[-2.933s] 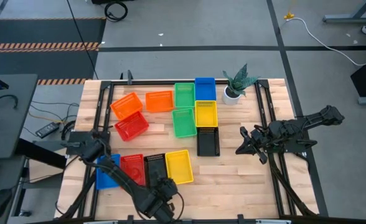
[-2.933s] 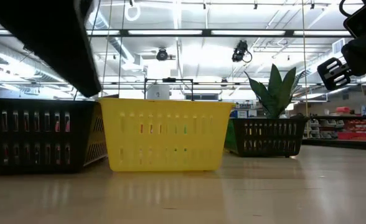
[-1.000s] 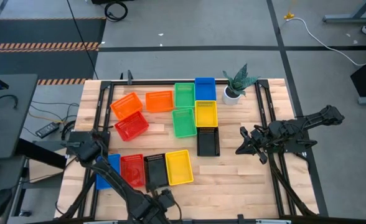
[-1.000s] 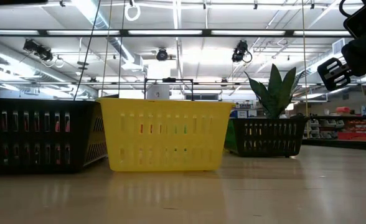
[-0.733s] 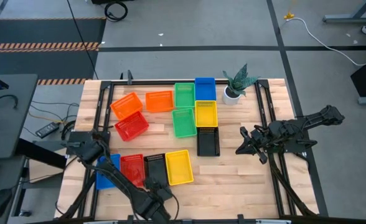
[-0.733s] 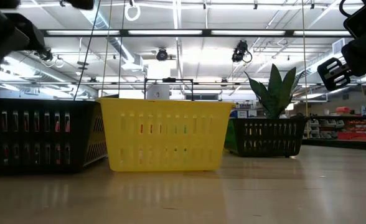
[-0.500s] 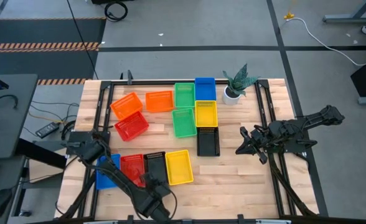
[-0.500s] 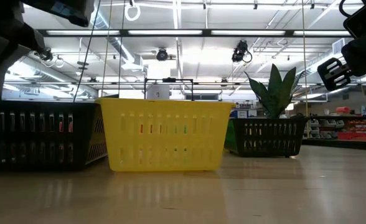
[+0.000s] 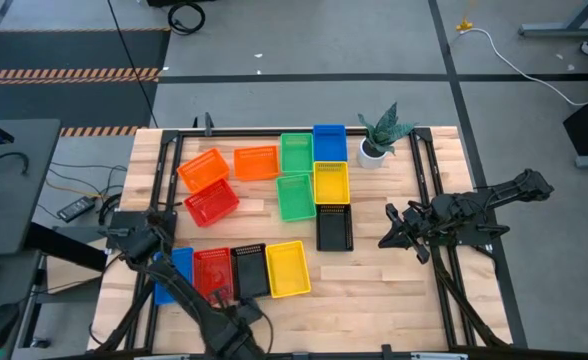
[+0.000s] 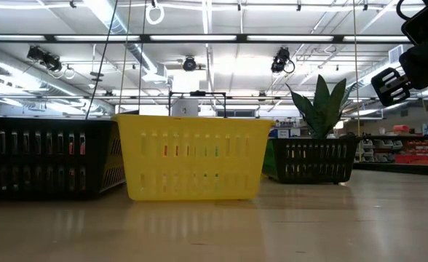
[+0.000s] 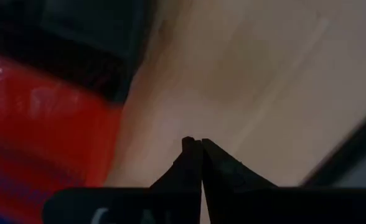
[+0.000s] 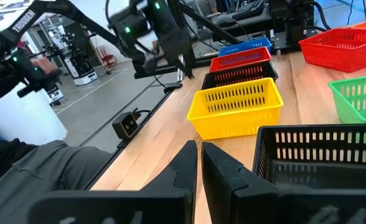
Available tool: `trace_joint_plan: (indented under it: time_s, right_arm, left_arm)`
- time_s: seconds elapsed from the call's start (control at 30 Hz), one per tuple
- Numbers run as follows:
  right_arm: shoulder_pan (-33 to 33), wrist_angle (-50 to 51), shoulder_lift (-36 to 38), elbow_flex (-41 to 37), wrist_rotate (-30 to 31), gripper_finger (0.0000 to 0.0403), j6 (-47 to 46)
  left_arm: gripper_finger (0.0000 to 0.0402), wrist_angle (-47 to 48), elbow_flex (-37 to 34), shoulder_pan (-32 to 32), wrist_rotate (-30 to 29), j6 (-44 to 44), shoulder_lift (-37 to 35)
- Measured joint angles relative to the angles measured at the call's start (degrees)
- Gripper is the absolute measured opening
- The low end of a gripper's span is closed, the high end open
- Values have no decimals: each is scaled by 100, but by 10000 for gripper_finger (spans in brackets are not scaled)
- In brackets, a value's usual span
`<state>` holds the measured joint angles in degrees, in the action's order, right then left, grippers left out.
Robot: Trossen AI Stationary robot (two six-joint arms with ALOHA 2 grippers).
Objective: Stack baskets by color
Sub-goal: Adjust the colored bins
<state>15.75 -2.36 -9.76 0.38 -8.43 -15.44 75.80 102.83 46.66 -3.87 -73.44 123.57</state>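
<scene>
While no single camera covers everything, each adds detail.
High view: twelve baskets point(image 9: 313, 185) lie unstacked; blue, red, black and yellow ones line the near edge, bare wood to their right.
Low view: yellow basket point(image 10: 193, 156) stands between two black baskets point(image 10: 46, 158); neither arm reaches the front row.
Left wrist view: left gripper point(image 11: 198, 144) fingertips pressed together, empty, over bare wood beside the red basket point(image 11: 40, 130).
Right wrist view: right gripper point(image 12: 198, 149) jaws nearly together, holding nothing, clear of the baskets.
</scene>
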Motion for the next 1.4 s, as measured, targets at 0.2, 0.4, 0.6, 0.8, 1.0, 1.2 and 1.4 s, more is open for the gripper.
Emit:
trace_joint_plan:
  time_s: [0.2,0.4,0.6,0.8,1.0,1.2,1.4]
  right_arm:
    - [0,-1,0,0,1,29,41]
    - [-2,-1,0,0,1,29,55]
    - [0,-10,0,0,46,29,61]
    - [0,-12,0,-2,47,29,59]
    - [0,-10,0,0,46,29,20]
    - [-1,-7,0,0,45,29,17]
    - [0,32,0,0,45,29,17]
  left_arm:
    - [4,1301,70,468,-721,-1762,-331]
    - [2,1387,-314,618,-1472,-2599,-410]
    - [1,1107,-1154,535,-1183,-2643,-420]
    - [1,574,-1971,449,-762,-2658,-774]
    - [1,-11,-2710,497,-353,-2968,-1461]
    - [4,-228,-3144,689,-52,-3137,-1874]
    - [4,-223,-3151,749,77,-3203,-2054]
